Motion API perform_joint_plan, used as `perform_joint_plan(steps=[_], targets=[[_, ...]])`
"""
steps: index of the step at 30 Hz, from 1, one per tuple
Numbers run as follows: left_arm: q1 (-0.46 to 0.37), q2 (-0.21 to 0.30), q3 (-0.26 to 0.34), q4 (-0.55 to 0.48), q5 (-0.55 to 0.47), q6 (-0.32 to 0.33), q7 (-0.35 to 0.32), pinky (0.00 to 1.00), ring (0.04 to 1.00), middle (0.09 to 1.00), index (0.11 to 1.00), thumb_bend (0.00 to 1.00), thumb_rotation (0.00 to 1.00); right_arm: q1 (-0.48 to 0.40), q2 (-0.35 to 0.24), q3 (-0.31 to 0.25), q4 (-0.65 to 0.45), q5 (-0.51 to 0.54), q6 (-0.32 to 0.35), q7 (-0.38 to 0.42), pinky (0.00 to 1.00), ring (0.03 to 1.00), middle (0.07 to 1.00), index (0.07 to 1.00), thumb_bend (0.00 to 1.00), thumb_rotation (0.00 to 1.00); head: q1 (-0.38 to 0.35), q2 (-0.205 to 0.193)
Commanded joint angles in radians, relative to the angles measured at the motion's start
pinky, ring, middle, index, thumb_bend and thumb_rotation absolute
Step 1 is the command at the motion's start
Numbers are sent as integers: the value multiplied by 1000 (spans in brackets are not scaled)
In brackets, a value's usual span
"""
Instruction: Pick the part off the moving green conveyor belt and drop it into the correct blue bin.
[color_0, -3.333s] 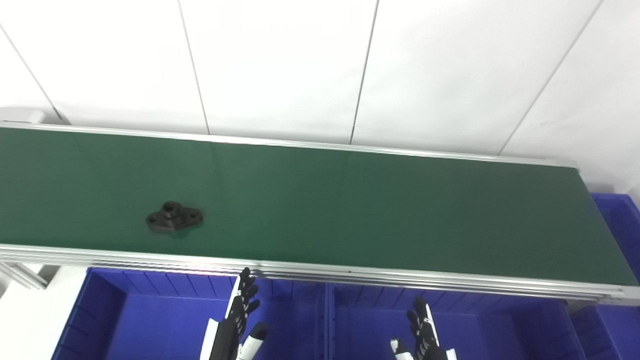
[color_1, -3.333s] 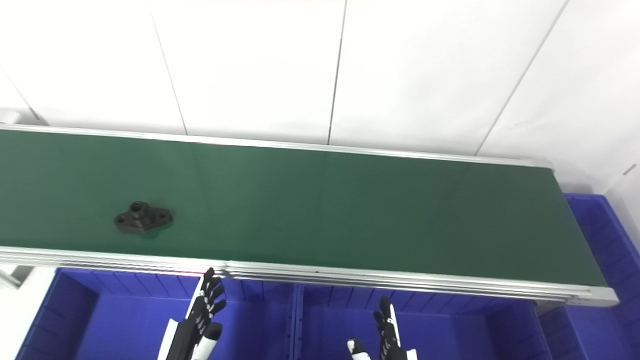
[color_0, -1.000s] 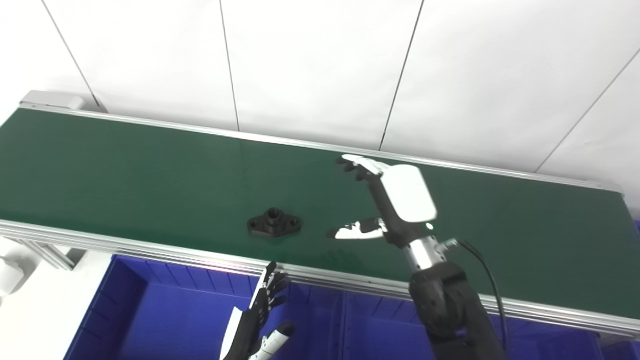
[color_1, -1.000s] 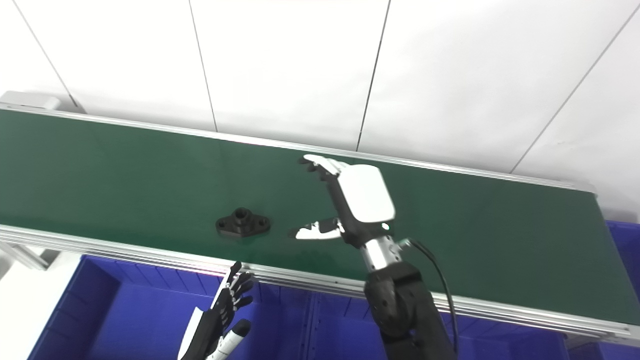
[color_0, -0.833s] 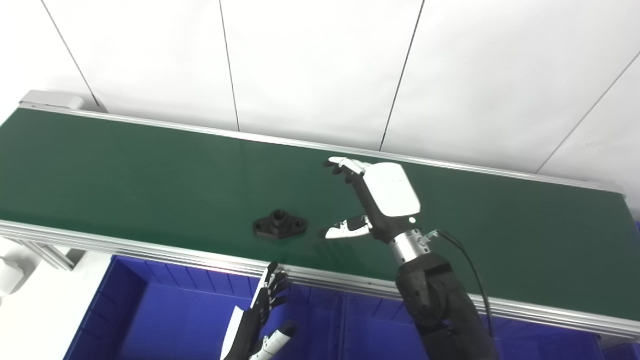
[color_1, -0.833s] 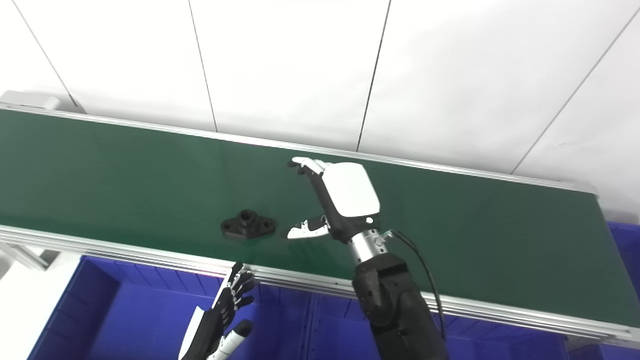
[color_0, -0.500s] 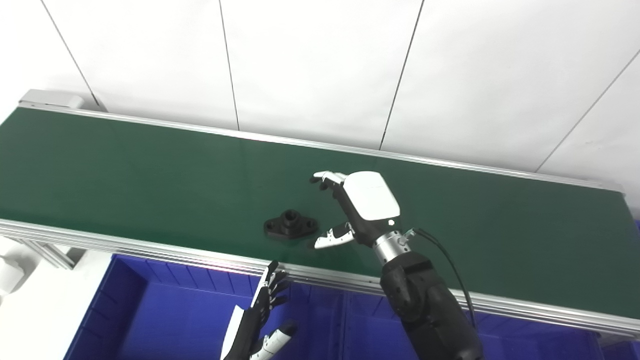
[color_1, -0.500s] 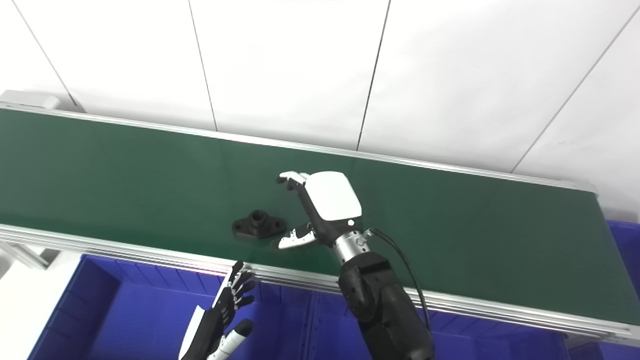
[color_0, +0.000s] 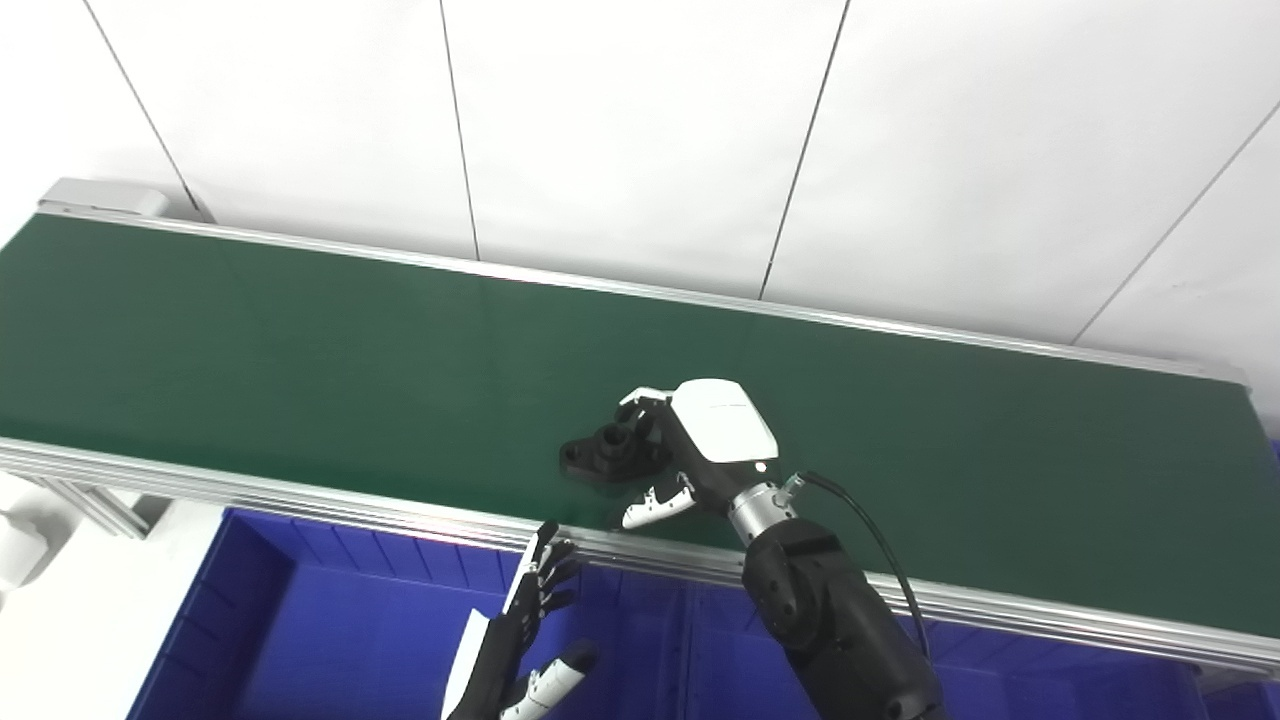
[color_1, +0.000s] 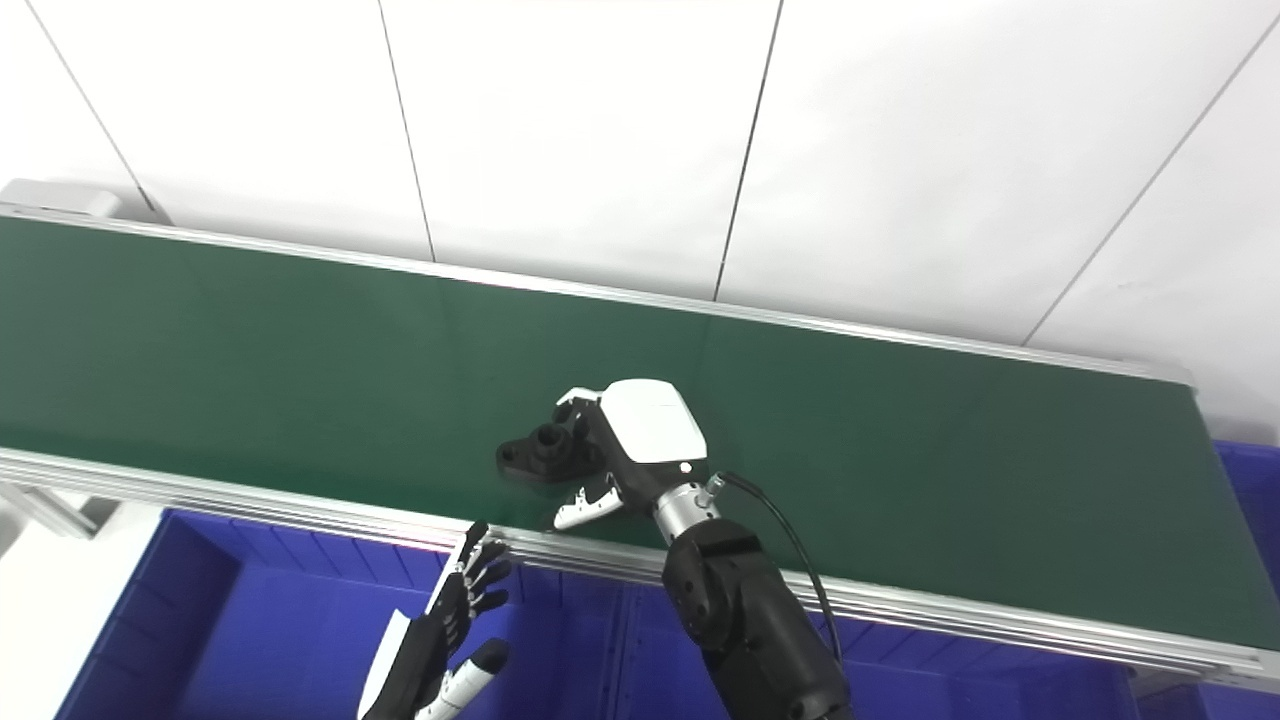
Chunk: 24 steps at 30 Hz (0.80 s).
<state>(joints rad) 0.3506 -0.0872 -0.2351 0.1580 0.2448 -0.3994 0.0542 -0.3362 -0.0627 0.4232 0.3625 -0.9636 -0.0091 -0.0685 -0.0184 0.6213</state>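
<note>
One black part (color_0: 608, 452) lies on the green conveyor belt (color_0: 300, 340), toward its near edge, and everything now turns on how the right robot hand (color_0: 690, 445) meets it. That hand sits on the belt just to the part's right, fingers (color_0: 640, 405) curled over its far right end and thumb (color_0: 652, 502) splayed low toward the near rail. I can't tell whether the fingers have actually pinched the flange or are only touching it; the thumb is plainly not yet closed against it. The part's long axis runs roughly along the belt, with its raised collar pointing up, so the grip would close across the short width.

The left robot hand (color_0: 525, 640) is farther off, below the belt's edge over a blue bin (color_0: 250, 600), fingers spread and holding nothing. The right one is clearly the nearer and, by my reckoning, the one to take it.

Nothing else rides the belt near the part. The aluminium rail (color_0: 300, 500) along the near side stands between the belt and the bins beneath, so the part would need lifting clear of it before any drop. A cable (color_0: 870, 520) trails from the right wrist, clear of the work.
</note>
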Motion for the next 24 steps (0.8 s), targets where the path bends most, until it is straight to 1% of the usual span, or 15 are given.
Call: perform_joint_plan(steps=[1, 3, 4, 5, 6, 7, 10, 14, 16, 20, 24], targets=[[5, -67, -48, -36, 8, -15, 10, 827, 896, 944, 1000, 787, 848, -28, 11, 12, 13, 11, 0, -35, 336, 436, 556, 632, 835, 152, 3, 0], [7, -67, -49, -40, 9, -12, 9, 826, 895, 944, 1000, 785, 850, -32, 6, 22, 30, 18, -1, -52, 329, 419, 537, 614, 798, 110, 4, 2], [8, -67, -50, -42, 10, -11, 9, 823, 893, 944, 1000, 783, 850, -37, 1, 27, 42, 22, 0, -56, 347, 425, 525, 554, 660, 120, 4, 4], [9, -68, -50, -44, 11, -8, 10, 823, 893, 945, 1000, 783, 851, -42, -4, 33, 54, 27, -1, -60, 350, 426, 523, 541, 632, 123, 4, 5], [11, -68, -50, -48, 13, -5, 10, 815, 891, 943, 1000, 792, 853, -45, -9, 38, 64, 31, -1, -65, 360, 429, 478, 535, 567, 52, 5, 8], [13, -68, -50, -51, 14, -2, 10, 813, 890, 943, 1000, 796, 854, -48, -12, 43, 69, 34, 0, -70, 351, 417, 455, 532, 545, 27, 5, 8], [17, -66, -49, -59, 7, 5, 6, 814, 891, 943, 1000, 796, 849, -50, -25, 54, 80, 30, 45, -52, 327, 380, 427, 525, 523, 1, 2, 11], [20, -60, -51, -65, 4, 7, 1, 814, 885, 941, 1000, 791, 846, -40, -26, 51, 73, 37, 86, -38, 340, 400, 443, 516, 524, 0, -3, 13], [20, -56, -51, -65, -2, 7, -3, 823, 891, 944, 1000, 778, 842, -34, -24, 50, 71, 42, 98, -44, 336, 399, 440, 515, 525, 0, -6, 14], [21, -51, -52, -68, -5, 11, -3, 824, 892, 943, 1000, 790, 843, -32, -22, 54, 72, 46, 103, -52, 332, 396, 435, 516, 525, 0, -12, 15], [23, -50, -52, -73, -8, 19, -3, 817, 887, 941, 1000, 806, 846, -31, -26, 62, 69, 48, 121, -38, 308, 381, 430, 519, 525, 0, -14, 17]])
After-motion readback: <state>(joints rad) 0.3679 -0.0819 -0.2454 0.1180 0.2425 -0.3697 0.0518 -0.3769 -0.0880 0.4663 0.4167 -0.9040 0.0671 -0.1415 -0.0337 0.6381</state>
